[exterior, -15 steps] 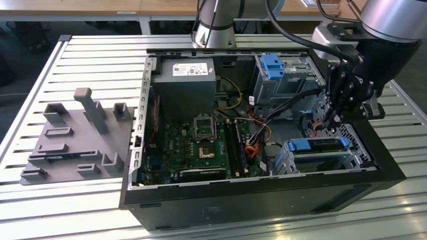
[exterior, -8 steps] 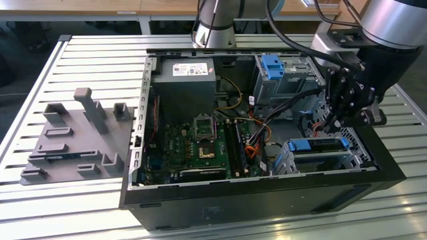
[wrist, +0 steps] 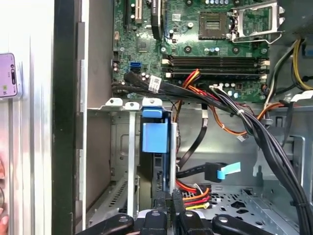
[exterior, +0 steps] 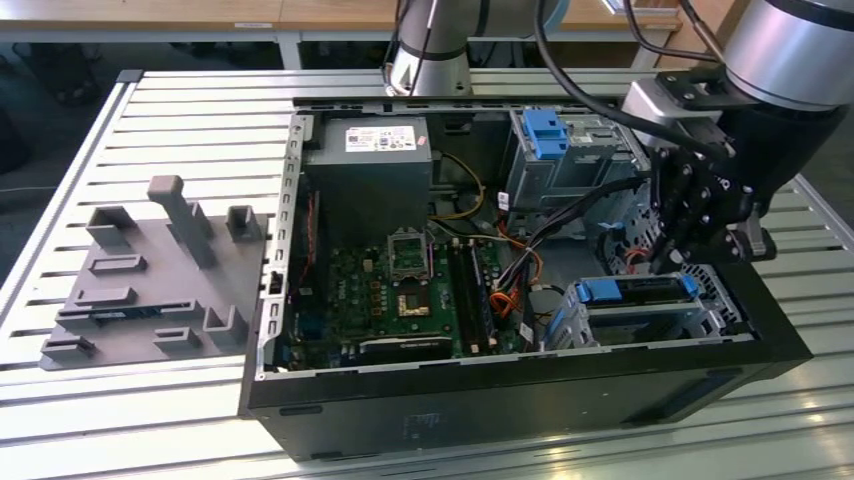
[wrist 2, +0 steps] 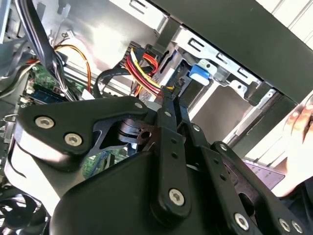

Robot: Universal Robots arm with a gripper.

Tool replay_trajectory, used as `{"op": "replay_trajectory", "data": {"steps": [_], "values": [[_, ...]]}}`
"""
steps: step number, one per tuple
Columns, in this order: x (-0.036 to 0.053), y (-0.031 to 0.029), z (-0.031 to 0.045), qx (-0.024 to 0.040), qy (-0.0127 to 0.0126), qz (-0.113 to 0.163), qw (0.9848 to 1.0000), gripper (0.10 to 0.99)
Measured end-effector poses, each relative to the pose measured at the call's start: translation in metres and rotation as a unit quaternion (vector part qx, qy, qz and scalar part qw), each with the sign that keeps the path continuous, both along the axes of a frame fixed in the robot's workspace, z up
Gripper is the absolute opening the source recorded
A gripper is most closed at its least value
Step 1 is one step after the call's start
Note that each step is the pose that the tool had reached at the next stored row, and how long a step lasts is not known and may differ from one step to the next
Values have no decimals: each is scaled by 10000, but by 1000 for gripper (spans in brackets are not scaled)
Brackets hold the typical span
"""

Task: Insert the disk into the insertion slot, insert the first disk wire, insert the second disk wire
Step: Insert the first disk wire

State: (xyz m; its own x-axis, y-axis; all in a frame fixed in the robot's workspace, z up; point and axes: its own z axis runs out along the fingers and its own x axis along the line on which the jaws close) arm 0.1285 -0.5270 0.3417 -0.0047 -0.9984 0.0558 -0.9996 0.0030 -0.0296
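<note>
An open computer case [exterior: 534, 400] is laid on the slatted table [exterior: 160, 120]. At the corner of the case on the exterior view's right, the insertion slot [exterior: 717, 318] is seen with the disk [exterior: 638, 290] seated inside it, the blue carrier facing outward. The pincer [exterior: 671, 260] is lowered into the case just beside the slot. In both wrist views the pincer [wrist: 167, 201] [wrist 2: 168, 95] is drawn narrow, its fingers closed on the end of the red, yellow and black wire bundle [wrist: 195, 193], close to the disk [wrist: 155, 134].
</note>
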Motion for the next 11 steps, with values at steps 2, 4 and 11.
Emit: {"op": "replay_trajectory", "data": {"steps": [2,4,11], "values": [[-6,-24,-7,-1,-5,15,10000,165],[-8,-30,-20,2,-19,27,10000,165],[-15,-31,-59,-1,-60,43,10000,165]]}}
